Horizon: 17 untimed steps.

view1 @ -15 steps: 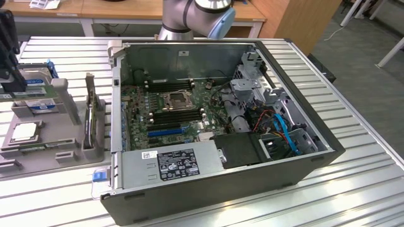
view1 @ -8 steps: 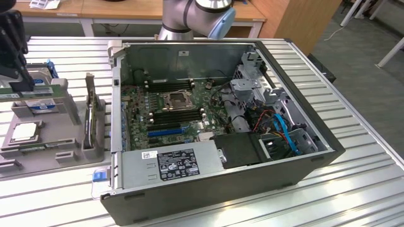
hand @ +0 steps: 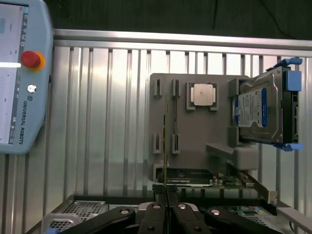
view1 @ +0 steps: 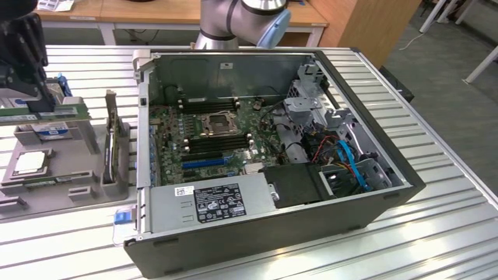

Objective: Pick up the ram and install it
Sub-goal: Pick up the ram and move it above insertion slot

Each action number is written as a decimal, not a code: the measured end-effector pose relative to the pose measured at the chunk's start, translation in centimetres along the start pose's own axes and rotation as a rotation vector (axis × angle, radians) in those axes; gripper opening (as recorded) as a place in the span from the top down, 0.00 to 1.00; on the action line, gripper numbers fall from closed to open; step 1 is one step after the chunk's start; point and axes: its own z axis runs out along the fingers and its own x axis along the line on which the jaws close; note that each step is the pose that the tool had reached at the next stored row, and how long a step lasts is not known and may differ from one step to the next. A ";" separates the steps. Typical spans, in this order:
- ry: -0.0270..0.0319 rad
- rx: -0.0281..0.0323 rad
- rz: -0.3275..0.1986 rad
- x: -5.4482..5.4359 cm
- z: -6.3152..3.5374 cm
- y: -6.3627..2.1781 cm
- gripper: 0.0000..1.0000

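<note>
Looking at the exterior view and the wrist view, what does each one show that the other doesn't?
Exterior view: inside the open computer case, the processor socket, blue cables and labelled power supply box, plus the arm's base.
Wrist view: a control tablet with a red button.
Both: the tool shut on the thin ram stick, and the grey holder tray carrying the blue-labelled hard drive and a square processor chip.
</note>
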 end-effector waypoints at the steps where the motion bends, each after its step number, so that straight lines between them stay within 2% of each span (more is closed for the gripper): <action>1: 0.0000 -0.0001 0.000 0.0 -0.01 -0.19 0.89; 17: 0.0000 -0.0029 0.000 0.0 -0.18 -3.87 0.89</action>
